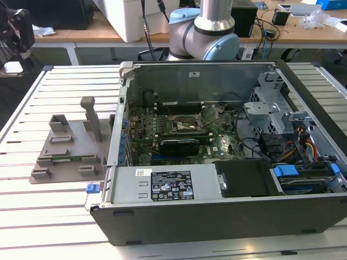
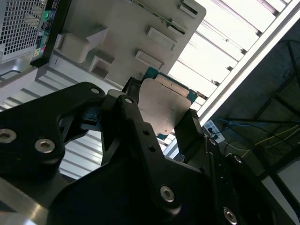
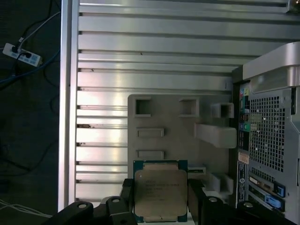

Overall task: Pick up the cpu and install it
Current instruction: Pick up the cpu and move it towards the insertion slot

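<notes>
A slatted desk (image 1: 54,216) carries an open computer case (image 1: 233,214), which lies just beside the grey holder (image 1: 65,157), on the exterior view's right of it. The arm (image 1: 209,32) stands well apart from the holder. In both wrist views the black jaws clamp the cpu (image 3: 160,192) by two opposite edges, its metal top showing, raised well above the holder.

A robotics lab: slatted aluminium bench (image 1: 43,216), opened computer case (image 1: 217,222), cable-strewn desks (image 1: 70,35) behind.
</notes>
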`<state>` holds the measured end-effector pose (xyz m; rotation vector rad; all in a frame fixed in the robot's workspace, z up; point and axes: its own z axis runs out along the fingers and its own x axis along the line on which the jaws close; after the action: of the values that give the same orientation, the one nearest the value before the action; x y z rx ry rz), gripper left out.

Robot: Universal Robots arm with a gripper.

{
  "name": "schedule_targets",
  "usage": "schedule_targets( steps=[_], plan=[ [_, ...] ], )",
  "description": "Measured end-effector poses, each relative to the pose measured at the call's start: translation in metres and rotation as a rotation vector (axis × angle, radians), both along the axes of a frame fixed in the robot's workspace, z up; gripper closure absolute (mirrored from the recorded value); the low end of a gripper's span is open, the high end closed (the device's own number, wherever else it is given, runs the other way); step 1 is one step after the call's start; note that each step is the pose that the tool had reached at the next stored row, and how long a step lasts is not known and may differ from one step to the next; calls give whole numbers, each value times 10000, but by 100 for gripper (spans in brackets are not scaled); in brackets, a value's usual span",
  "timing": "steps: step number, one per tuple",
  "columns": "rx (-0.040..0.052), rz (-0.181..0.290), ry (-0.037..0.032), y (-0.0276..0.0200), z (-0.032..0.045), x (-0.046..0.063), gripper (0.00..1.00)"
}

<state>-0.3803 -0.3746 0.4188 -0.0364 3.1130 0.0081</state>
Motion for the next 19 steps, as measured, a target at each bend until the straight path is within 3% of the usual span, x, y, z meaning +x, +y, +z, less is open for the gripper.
schedule_targets(
  steps=[4, 6, 12, 19],
  plan=[
    [33, -1, 0, 0, 0, 3, 46],
    [33, -1, 0, 0, 0, 56, 46],
    [30, -1, 48, 2, -13, 388, 46],
    [31, -1, 50, 3, -21, 632, 46]
  ],
)
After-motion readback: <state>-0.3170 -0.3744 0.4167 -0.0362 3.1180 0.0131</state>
